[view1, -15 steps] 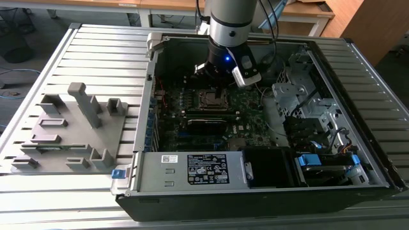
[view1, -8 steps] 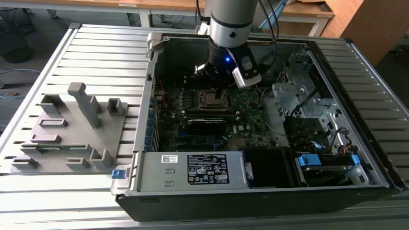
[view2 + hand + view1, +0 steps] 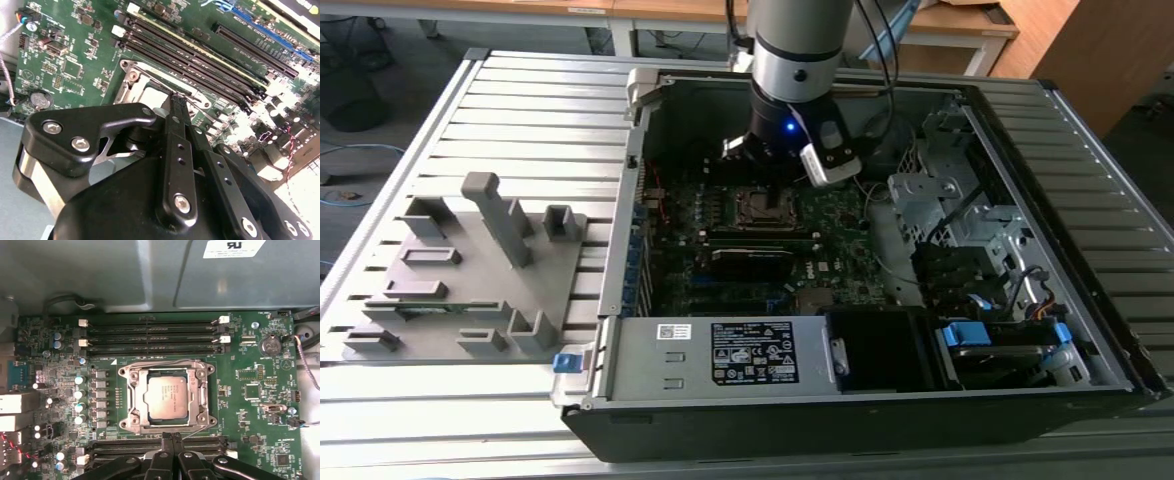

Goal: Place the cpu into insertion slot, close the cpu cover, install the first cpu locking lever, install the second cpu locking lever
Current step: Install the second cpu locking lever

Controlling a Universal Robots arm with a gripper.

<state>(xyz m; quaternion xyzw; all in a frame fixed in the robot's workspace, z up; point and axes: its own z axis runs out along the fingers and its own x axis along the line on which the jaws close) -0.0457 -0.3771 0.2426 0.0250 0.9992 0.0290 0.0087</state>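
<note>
Grey slotted table (image 3: 520, 120) carrying, toward the exterior view's left, a grey fixture block (image 3: 467, 270) with upright posts. Further right, an open black computer case (image 3: 1067, 250) with green motherboard (image 3: 720, 270), arm lowered inside. Seated in the insertion slot (image 3: 131, 416) in the first wrist view, the cpu (image 3: 167, 397), metal top facing up, with the cpu cover (image 3: 195, 374) lying flat around it as a silver frame. Thin locking lever (image 3: 200, 429) running along the socket edge nearest the fingers. Long black memory slots (image 3: 150, 332) on the socket's far side. Gripper (image 3: 172, 437) pressed together at the socket's edge, fingertips touching each other, pinching nothing discernible. White-labelled silver box (image 3: 720, 352) at the case's near wall.
</note>
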